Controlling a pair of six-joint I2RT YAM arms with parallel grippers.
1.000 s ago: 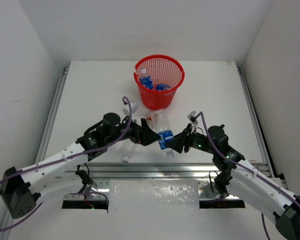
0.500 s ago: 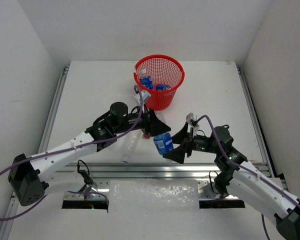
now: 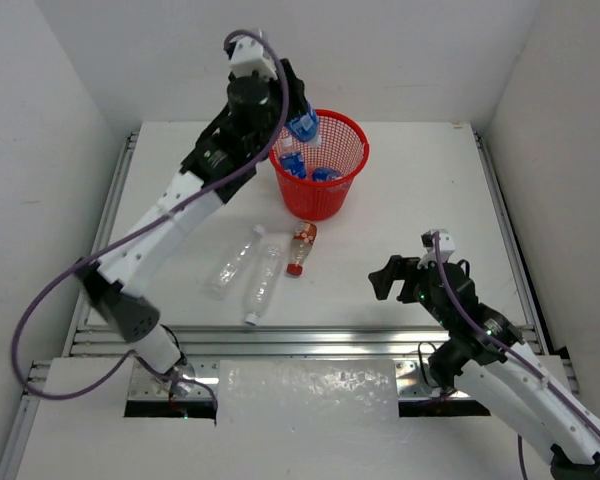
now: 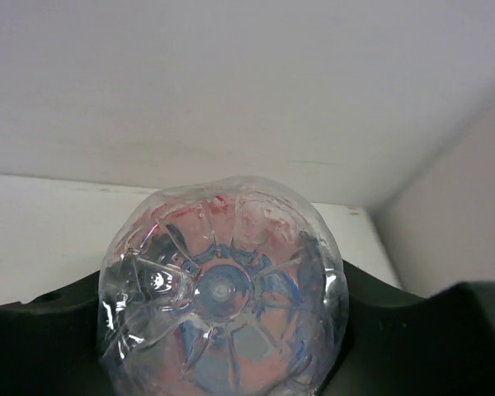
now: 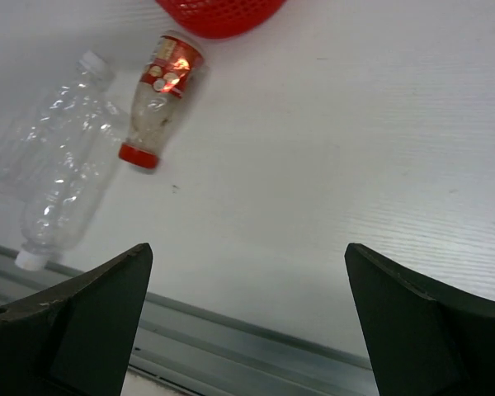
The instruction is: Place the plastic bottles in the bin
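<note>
Round red plastic mesh bin [image 3: 345,160] holds two blue-labelled clear plastic bottles [image 3: 292,165]. The left gripper [image 3: 298,120] clamps a third blue-labelled bottle [image 4: 221,289] above the rim. Two unlabelled clear bottles [image 3: 263,283] and one red-capped bottle [image 3: 300,247] lie on the white table [image 3: 430,180]. The right gripper [image 5: 246,256] gapes wide, empty.

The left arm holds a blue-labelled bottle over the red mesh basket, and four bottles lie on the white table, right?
Three, not four: the top external view shows two clear unlabelled white-capped plastic bottles and one red-capped, red-orange-labelled plastic bottle on the white table. The left gripper does hold a blue-labelled clear bottle over the round red mesh basket.
</note>
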